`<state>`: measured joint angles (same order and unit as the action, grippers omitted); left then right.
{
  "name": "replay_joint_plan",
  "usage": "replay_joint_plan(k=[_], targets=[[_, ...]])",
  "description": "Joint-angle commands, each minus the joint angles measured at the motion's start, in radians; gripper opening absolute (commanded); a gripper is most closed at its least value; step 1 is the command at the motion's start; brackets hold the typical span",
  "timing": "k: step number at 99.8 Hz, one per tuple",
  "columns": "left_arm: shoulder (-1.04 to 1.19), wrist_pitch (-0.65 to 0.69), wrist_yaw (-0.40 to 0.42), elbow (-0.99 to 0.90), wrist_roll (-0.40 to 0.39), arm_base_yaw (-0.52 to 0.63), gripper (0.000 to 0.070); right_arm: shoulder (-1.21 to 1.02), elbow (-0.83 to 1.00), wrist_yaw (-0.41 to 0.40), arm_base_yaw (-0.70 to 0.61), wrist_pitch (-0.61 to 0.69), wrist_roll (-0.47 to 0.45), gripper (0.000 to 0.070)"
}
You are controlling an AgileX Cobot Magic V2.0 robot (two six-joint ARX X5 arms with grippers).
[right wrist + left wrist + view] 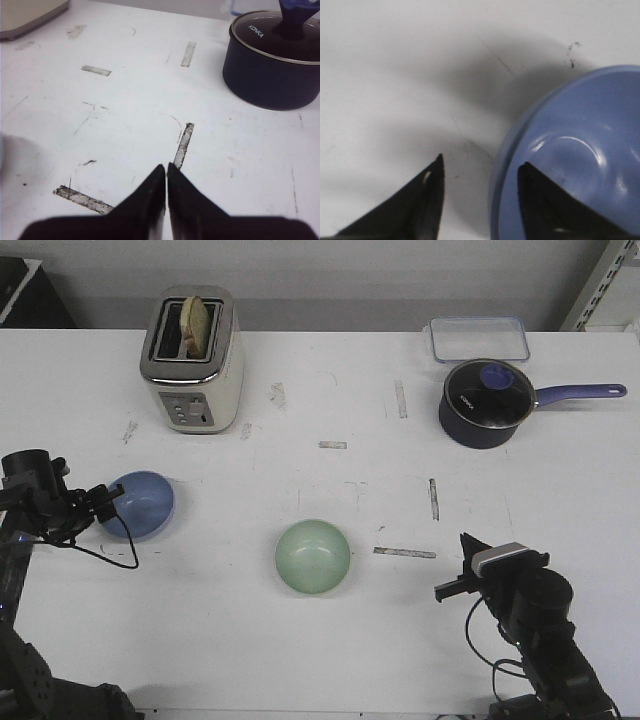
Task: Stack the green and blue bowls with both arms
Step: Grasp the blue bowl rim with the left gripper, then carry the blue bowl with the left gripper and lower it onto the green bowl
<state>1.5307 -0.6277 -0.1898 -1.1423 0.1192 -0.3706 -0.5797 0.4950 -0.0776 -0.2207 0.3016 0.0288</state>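
Both bowls empty: blue bowl (139, 504), green bowl (313, 556); toaster (192, 359) holds bread (197, 324).

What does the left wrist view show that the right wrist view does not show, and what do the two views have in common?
Only the left wrist view shows the blue bowl and the left gripper, open, with one finger over the bowl's inside and the other outside its rim. Only the right wrist view shows the right gripper, shut on nothing, the navy saucepan with its glass lid, a corner of the toaster and the worn tape marks. Both views share the white table; neither clearly shows the green bowl.
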Motion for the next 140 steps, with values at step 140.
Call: replay_joint_plan(k=[140], targets=[[-0.137,-0.166,-0.128,-0.276,0.073,0.804,0.0,-0.006,0.011,-0.001,-0.002,-0.01,-0.002,0.0]])
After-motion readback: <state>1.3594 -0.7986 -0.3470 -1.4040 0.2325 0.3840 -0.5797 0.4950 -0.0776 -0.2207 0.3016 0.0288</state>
